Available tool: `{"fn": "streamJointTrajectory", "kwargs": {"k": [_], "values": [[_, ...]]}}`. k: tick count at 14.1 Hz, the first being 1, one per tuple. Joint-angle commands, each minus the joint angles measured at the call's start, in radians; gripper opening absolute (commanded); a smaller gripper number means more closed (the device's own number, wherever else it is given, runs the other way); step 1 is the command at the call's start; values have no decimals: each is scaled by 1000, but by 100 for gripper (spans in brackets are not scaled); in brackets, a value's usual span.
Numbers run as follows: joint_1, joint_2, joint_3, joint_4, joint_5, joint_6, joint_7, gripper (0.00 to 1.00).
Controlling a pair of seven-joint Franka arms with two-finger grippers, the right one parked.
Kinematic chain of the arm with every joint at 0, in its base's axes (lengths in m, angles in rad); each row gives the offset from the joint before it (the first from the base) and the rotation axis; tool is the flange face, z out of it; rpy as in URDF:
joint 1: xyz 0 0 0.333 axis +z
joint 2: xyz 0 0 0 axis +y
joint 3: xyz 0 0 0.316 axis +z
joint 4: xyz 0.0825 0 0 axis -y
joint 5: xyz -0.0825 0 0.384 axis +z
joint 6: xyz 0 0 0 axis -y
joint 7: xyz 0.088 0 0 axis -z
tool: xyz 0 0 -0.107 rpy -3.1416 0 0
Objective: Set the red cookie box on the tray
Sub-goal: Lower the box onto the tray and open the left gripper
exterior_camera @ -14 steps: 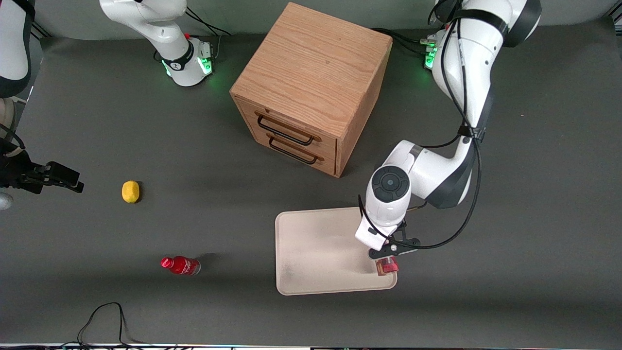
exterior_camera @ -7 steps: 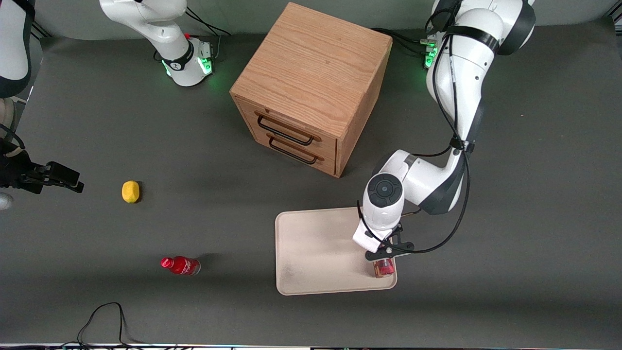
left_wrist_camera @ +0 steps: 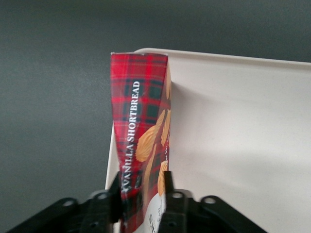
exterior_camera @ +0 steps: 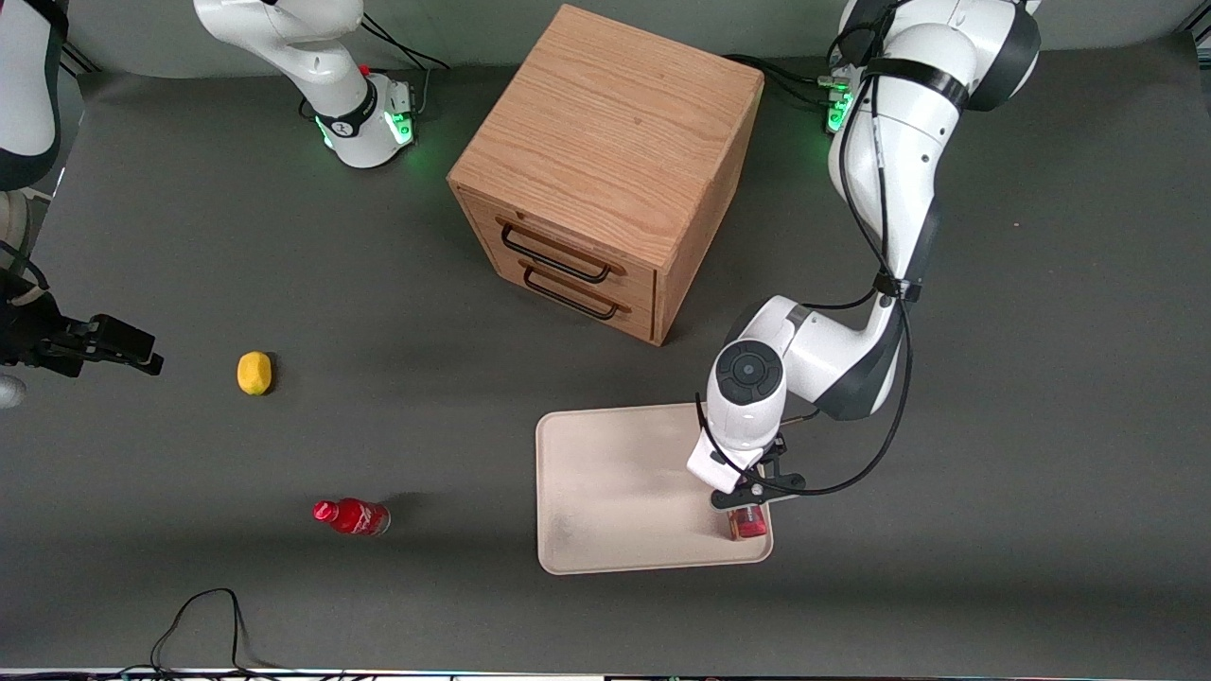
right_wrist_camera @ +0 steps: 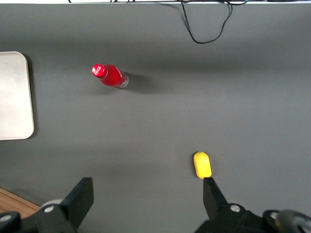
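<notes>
Item: red cookie box [left_wrist_camera: 141, 145], tartan-printed, lettered "Vanilla Shortbread", level on its long narrow edge in the gripper [left_wrist_camera: 142, 194], whose two fingers [left_wrist_camera: 108, 196] are opening on either side of its broad faces. Location: over the tray [exterior_camera: 605, 492], at the tray's corner nearest the front camera on the working arm's side; one end of the level box lies at that corner's rim, and whether it touches the tray floor cannot be told. Step in hand, as judged: setting the box down and letting go. Handling note: the box sits tight to the rim, so a release here risks it catching the lip or toppling off the tray edge; better to ease it slightly toward the tray's centre, lower until the long edge bears on the floor, or tilt it to lie flat along the short side, then finish parting the fingers slowly and lift straight up. Also on the table: wooden cabinet [exterior_camera: 605, 170], red bottle [exterior_camera: 352, 516], yellow object [exterior_camera: 254, 373], all well apart from the tray.
</notes>
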Motion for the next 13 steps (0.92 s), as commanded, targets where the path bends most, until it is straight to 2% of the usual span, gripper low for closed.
{"fn": "streamJointTrajectory", "kwargs": {"k": [1, 6, 13], "values": [[-1, -12, 8, -11, 15, 12, -13, 100], [5, -70, 6, 3, 6, -50, -13, 100], [28, -336, -2, 14, -28, -270, -2, 100]]}}
